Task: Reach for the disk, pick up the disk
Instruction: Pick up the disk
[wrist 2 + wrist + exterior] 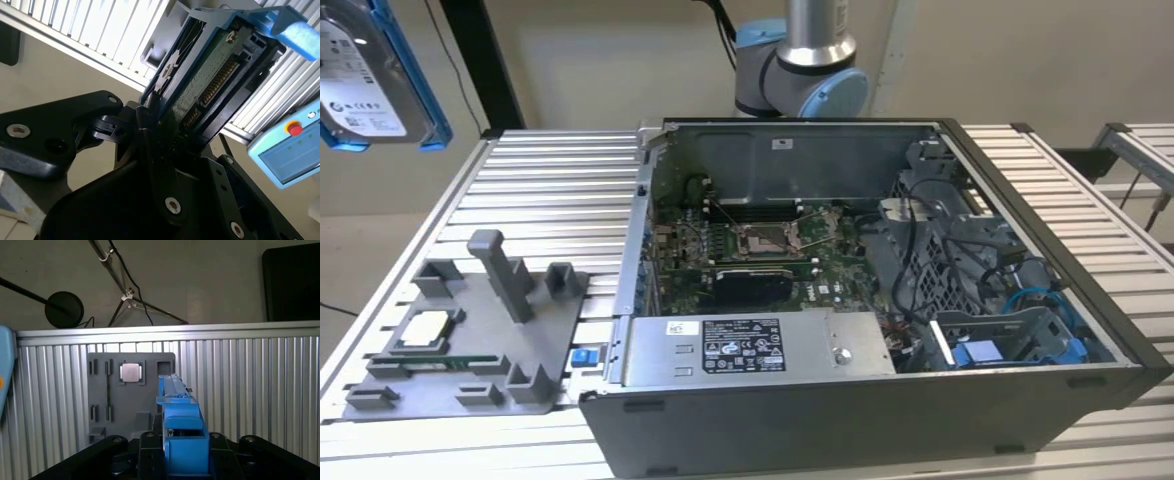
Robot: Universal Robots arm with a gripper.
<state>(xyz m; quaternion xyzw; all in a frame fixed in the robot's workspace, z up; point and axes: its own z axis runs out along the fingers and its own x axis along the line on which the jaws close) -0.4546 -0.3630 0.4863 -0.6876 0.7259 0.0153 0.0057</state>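
- Nearest to the lens in both wrist views are the black jaws. They are clamped on the disk (210,75) at one end, so most of its body stands out free beyond them.
- The second wrist view shows the green circuit-board side of the disk, with blue plastic at its far end. In the first wrist view it appears edge-on.
- In the exterior view the disk hangs in the air at the exterior view's left, high above the slatted metal surface (547,190), and touches nothing.
- Beyond the disk, in the first wrist view, lies the grey holder plate (107,390) with a small square chip (131,372) on it. The open computer case (854,420) is well apart, toward the exterior view's right.
- Possible trouble: the grip is at one end only, so I judge that the long free part could tilt or slide out on a quick move.
- If it falls, it could strike the plate or the chip.
- One jaw seems to press near the bare board, and a strong squeeze may harm it.
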